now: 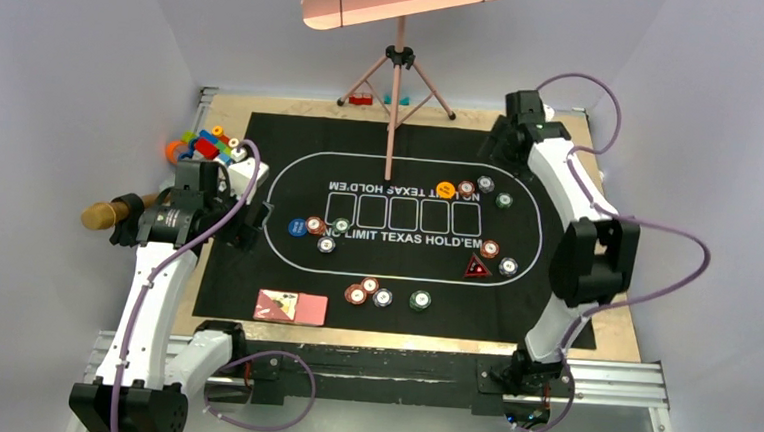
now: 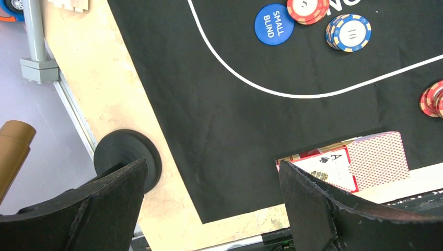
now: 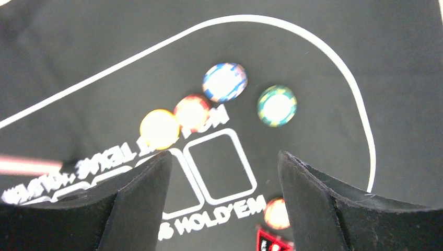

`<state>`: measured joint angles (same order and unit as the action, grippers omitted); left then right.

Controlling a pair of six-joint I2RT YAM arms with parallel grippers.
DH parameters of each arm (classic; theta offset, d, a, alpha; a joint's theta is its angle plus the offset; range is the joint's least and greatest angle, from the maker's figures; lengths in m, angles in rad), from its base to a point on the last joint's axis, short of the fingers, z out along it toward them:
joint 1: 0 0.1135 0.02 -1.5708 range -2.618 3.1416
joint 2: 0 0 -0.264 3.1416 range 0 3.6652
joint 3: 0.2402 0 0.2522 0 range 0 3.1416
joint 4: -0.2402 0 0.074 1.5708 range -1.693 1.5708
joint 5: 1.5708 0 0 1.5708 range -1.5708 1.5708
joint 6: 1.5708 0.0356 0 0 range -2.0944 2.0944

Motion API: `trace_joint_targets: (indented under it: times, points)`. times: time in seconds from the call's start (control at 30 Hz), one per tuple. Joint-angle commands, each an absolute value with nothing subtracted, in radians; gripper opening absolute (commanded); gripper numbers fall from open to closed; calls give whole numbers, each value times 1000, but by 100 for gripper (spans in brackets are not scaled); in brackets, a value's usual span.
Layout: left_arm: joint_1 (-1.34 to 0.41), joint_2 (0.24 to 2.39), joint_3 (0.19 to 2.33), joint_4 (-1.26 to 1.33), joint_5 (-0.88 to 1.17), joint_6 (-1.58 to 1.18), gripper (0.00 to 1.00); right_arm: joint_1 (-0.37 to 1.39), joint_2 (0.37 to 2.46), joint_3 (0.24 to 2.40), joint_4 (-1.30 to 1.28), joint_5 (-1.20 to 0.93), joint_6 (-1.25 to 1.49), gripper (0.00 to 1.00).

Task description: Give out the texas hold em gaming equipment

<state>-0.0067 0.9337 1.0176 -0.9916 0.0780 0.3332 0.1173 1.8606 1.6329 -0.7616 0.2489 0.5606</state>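
On the black printed mat (image 1: 261, 169), striped poker chips lie in groups. By the blue button (image 1: 297, 227) sit a red chip (image 1: 314, 225) and a grey chip (image 1: 326, 244). An orange button (image 1: 446, 190), a red chip (image 1: 466, 188) and a green chip (image 1: 503, 199) lie far right. The dark triangle (image 1: 475, 269) is mid right. Pink-backed cards (image 1: 290, 307) rest near the front. My left gripper (image 2: 211, 164) hangs open over the mat's near left corner, the cards (image 2: 365, 162) beside its right finger. My right gripper (image 3: 224, 154) is open and empty above the orange button (image 3: 159, 128) and green chip (image 3: 277, 105).
Colourful toy blocks (image 1: 207, 145) lie off the mat at the far left. A pink tripod stand (image 1: 396, 87) rises at the back centre. A brown handle (image 1: 113, 213) sticks out at the left edge. A black round foot (image 2: 130, 157) sits on the wooden board by my left finger.
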Motion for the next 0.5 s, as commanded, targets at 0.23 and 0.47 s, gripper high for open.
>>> trace_joint_targets:
  times: [0.23,0.47]
  points:
    - [0,914,1033,-991,95,336,100,614,1456,1220,-706,327,590,79]
    - [0,910,1021,-984,102,325,100,868,1398,1014,-696,302,699,81]
